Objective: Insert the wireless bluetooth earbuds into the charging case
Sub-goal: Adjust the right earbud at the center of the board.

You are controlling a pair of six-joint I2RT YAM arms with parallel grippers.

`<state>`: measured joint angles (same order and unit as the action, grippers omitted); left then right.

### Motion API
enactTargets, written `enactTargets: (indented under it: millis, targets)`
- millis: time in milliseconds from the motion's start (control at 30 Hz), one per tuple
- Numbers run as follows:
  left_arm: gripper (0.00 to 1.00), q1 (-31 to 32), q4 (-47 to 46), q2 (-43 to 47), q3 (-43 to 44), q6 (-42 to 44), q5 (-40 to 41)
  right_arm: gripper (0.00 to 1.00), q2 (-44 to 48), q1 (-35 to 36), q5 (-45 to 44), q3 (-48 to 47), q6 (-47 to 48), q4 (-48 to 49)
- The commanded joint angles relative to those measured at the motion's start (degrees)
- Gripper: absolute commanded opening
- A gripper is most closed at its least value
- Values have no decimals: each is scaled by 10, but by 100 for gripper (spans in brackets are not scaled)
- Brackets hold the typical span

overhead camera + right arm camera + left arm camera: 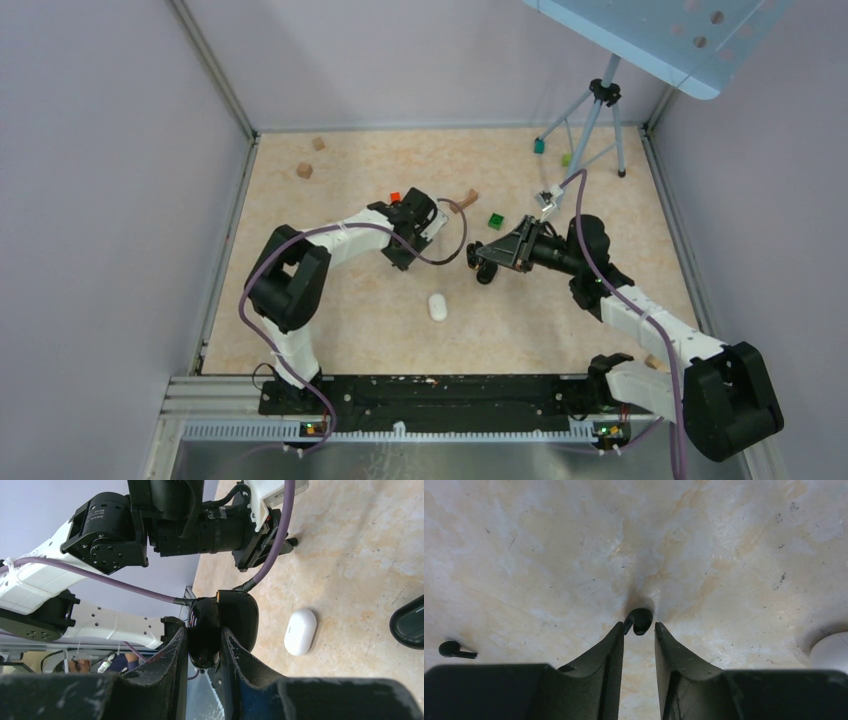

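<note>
A black earbud point(641, 617) lies on the table just past the tips of my left gripper point(639, 626), which is open with a narrow gap; the left tip is at the earbud's stem. A second black earbud point(454, 650) lies at the far left of the left wrist view. My right gripper point(205, 630) is shut on the glossy black charging case point(204, 647), lid point(242, 615) open, held above the table. In the top view the left gripper point(405, 252) and the right gripper point(486, 260) face each other mid-table.
A white earbud case point(437, 306) lies in front of both grippers, and it also shows in the right wrist view point(300, 631). Green point(496, 221), red point(395, 196) and wooden point(304, 170) blocks sit farther back. A tripod point(598, 115) stands at the back right.
</note>
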<state>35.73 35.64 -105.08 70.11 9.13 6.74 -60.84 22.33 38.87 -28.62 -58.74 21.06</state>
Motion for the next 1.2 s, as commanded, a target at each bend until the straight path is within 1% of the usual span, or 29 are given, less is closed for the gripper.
enactTargets:
  millis: [0, 433, 533, 633, 767, 933, 1167]
  targets:
    - [34, 0, 2, -5, 13, 3, 1, 0, 12, -3, 2, -22, -2, 24]
    - [34, 8, -3, -14, 23, -1, -24, 0, 18, -3, -1, -17, -2, 20]
    - [27, 10, 3, -21, 31, -1, -28, 0, 18, -3, 0, -17, -4, 21]
    - [26, 12, 4, -23, 34, -3, -30, 0, 19, -3, -2, -15, -4, 20]
    - [28, 15, 5, -29, 38, -2, -26, 0, 23, -3, -3, -12, -4, 17]
    - [36, 18, 10, -27, 46, -4, -24, 0, 27, -3, -5, -9, -4, 13]
    - [35, 19, 9, -34, 57, -4, -35, 0, 25, -4, -4, -9, -2, 12]
